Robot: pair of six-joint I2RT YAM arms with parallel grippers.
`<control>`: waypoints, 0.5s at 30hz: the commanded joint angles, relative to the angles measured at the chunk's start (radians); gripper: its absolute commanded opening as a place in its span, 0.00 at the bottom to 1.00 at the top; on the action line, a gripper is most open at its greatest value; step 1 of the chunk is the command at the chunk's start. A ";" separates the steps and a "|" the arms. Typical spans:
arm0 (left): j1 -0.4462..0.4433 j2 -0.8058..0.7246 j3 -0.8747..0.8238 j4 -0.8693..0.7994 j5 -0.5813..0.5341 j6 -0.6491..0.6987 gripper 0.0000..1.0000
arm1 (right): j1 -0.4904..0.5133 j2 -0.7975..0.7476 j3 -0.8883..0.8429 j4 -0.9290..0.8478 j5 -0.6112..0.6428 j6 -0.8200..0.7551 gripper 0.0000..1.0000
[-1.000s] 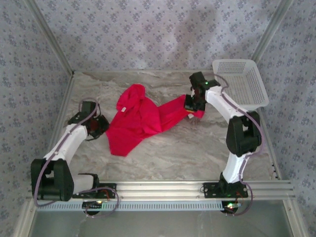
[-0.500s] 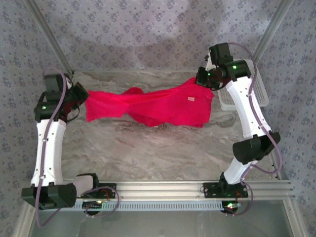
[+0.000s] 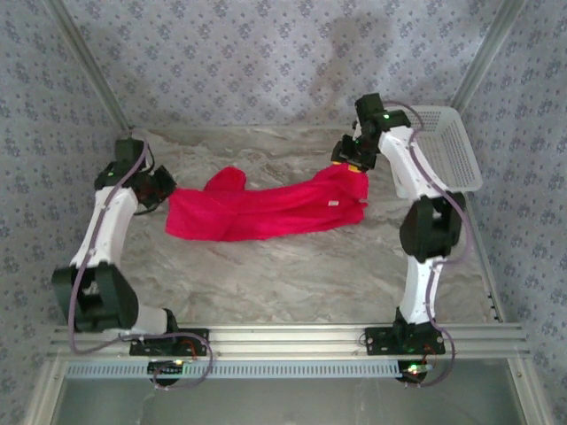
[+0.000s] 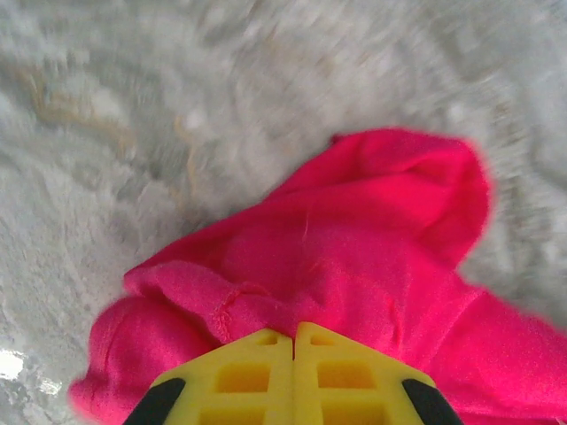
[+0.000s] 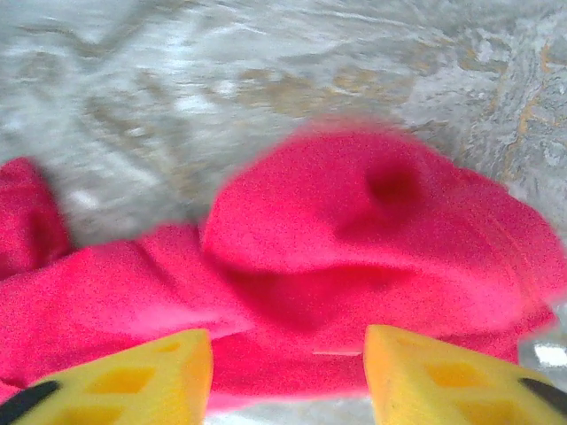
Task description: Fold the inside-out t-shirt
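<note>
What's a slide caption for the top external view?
Red t-shirt lies across the table, left gripper shut on one end, right gripper open at the other; white basket far right.

Top cam high, from near side, sees whole table [image 3: 292, 274], wrist cams close, aimed down, all share red tee [image 3: 266, 212]

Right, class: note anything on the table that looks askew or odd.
The bright red cloth t-shirt lies as a bunched, twisted strip across the marbled table, not spread flat; a fold humps up near its left end and its small white tag shows. Nothing looks spilled or damaged.
</note>
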 commanded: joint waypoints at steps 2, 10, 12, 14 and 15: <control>0.008 0.020 -0.020 0.040 0.055 -0.010 0.00 | -0.018 0.066 0.051 -0.047 0.074 -0.039 0.58; 0.007 0.006 -0.055 0.079 0.046 -0.005 0.00 | -0.052 0.015 -0.205 0.054 0.111 -0.058 0.65; 0.007 0.010 -0.059 0.079 0.053 -0.002 0.00 | -0.065 0.002 -0.252 0.058 0.126 -0.067 0.70; 0.007 0.009 -0.064 0.079 0.054 0.000 0.00 | -0.077 -0.014 -0.304 0.083 0.126 -0.069 0.73; 0.008 0.009 -0.068 0.081 0.055 -0.001 0.00 | -0.084 -0.019 -0.331 0.104 0.113 -0.070 0.73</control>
